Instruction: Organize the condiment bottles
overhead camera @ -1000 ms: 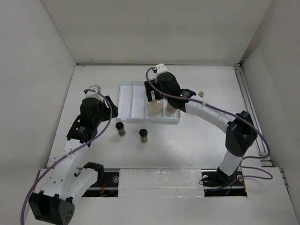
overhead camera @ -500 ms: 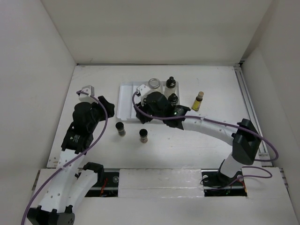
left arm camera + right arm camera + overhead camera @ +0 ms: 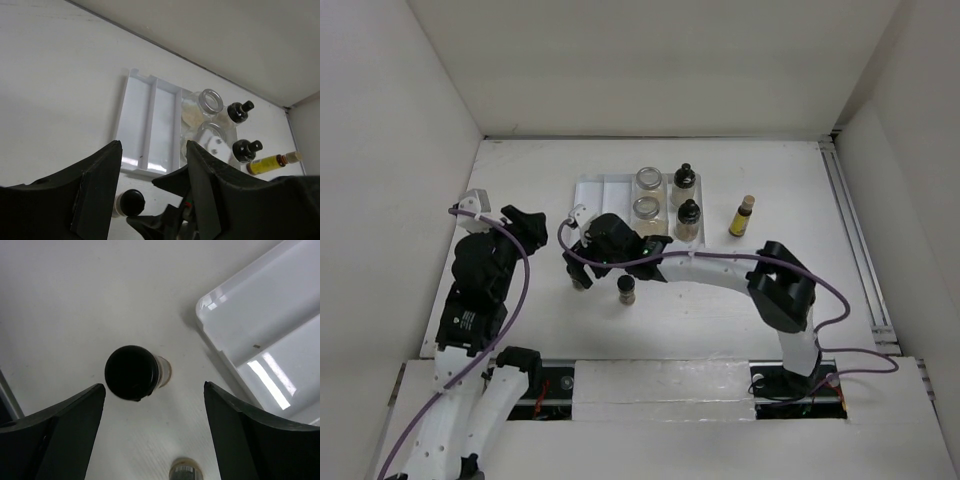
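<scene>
Two clear jars (image 3: 647, 180) (image 3: 646, 210) and two black-capped bottles (image 3: 683, 180) (image 3: 688, 215) stand in the right part of the white tray (image 3: 605, 200). A slim yellow bottle (image 3: 742, 215) stands on the table to the tray's right. Two black-capped spice bottles stand in front of the tray; one (image 3: 627, 290) is free. My right gripper (image 3: 582, 266) hangs open over the other (image 3: 131, 372), which sits under the gap between the jaws (image 3: 154, 386). My left gripper (image 3: 528, 222) is open and empty, left of the tray (image 3: 150, 125).
The tray's two left channels (image 3: 137, 120) hold nothing. White walls enclose the table on the left, back and right. A rail (image 3: 850, 230) runs along the right edge. My right arm (image 3: 720, 265) stretches across the table in front of the tray.
My right gripper left the tray, where the jars and bottles now stand uncovered, and swung forward-left over a spice bottle, jaws still open. My left arm drew back to the left.
</scene>
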`<state>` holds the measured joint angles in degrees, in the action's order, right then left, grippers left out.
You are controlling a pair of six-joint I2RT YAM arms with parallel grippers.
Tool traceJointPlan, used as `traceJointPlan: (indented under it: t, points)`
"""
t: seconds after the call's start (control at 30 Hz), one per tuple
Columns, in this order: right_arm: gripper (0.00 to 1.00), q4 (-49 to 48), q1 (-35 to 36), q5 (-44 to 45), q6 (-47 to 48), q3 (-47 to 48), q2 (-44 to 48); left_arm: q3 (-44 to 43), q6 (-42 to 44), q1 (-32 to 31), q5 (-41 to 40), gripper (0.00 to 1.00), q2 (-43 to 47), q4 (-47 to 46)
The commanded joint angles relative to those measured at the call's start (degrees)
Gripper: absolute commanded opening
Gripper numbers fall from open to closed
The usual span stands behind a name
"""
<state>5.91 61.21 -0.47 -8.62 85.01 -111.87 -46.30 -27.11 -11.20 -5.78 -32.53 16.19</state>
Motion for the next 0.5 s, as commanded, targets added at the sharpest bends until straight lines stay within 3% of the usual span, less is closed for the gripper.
traceJointPlan:
  t: [0.0, 0.37, 0.43, 0.47]
  points:
    - [0.85, -3.10, 1.01, 1.34, -0.43, 5.07, -2.20, -3.53, -1.36, -1.01, -2.83, 0.50, 0.81, -0.89]
    - [0.81, -3.10, 1.54, 0.82, -1.48, 8.50, -7.21, -1.16, -1.89, -1.54, -5.73, 0.50, 2.56, -2.12]
    - [0.72, -3.10, 1.54, 0.82, -1.48, 9.03, -7.92, -1.16, -1.89, -1.54, -5.12, 0.50, 2.56, -2.12]
    - [0.59, -3.10, 1.54, 0.30, -1.48, 9.73, -8.62, -1.16, -1.89, -1.54, -5.12, 0.50, 2.56, -2.12]
